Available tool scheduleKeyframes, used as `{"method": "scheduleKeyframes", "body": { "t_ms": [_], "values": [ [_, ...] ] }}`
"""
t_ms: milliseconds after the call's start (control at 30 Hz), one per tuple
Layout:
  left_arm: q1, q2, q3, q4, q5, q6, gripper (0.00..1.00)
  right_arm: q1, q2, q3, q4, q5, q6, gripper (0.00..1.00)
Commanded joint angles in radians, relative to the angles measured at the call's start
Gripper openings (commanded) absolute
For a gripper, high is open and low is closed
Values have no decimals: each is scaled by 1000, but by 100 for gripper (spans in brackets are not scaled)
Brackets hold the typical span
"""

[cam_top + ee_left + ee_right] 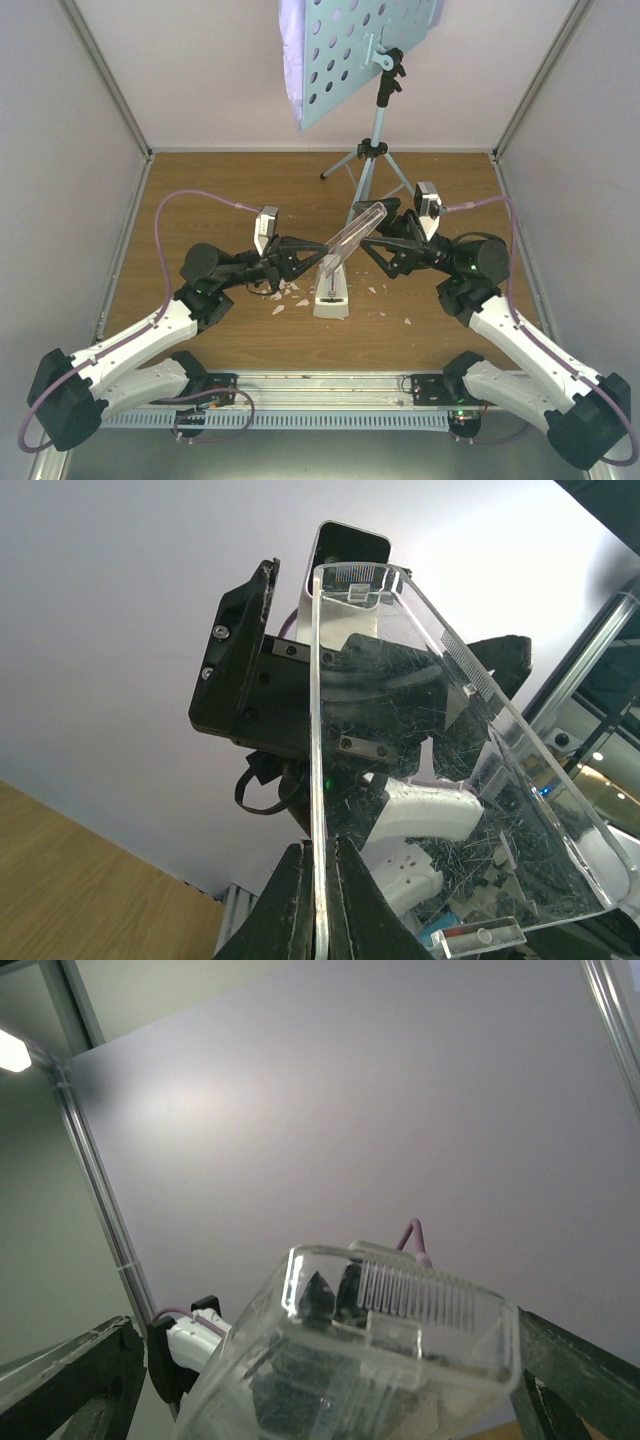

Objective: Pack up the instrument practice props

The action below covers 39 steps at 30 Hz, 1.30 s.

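left gripper (pixel 305 262) pinched shut on one edge of the clear cover (pixel 355 235), holding it tilted above table centre; right gripper (pixel 385 232) jaws wide, the cover's far end between them, contact unclear; white metronome (pixel 331 297) stands on the table (pixel 200 200) just below, crumbs (pixel 290 295) around it; music stand (pixel 365 50) far centre, lilac pages (pixel 292 60) on its desk

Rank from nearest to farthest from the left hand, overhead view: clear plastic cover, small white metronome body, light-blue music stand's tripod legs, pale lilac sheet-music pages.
1. Clear plastic cover: clamped in the left hand.
2. Small white metronome body: close by, just right of it.
3. Light-blue music stand's tripod legs: farther back, centre-right.
4. Pale lilac sheet-music pages: farthest, high at the back.
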Motion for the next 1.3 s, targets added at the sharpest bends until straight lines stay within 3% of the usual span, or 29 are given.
{"method": "scheduleKeyframes", "body": {
  "t_ms": [0,167,367,633,933,1267],
  "values": [
    [6,-27,-17,67,-30,27,0,38,23,24,74,55,39,94],
    [6,-57,-40,64,-72,51,0,59,20,21,72,88,38,87],
    [6,-71,-52,61,-82,62,0,65,34,21,82,92,45,71],
    [6,-69,-54,64,-77,63,0,78,65,33,94,70,46,77],
    [6,-63,-57,67,-79,63,0,100,83,50,101,55,35,71],
    [6,-62,-62,68,-84,61,0,104,85,44,101,58,24,49]
  ]
}}
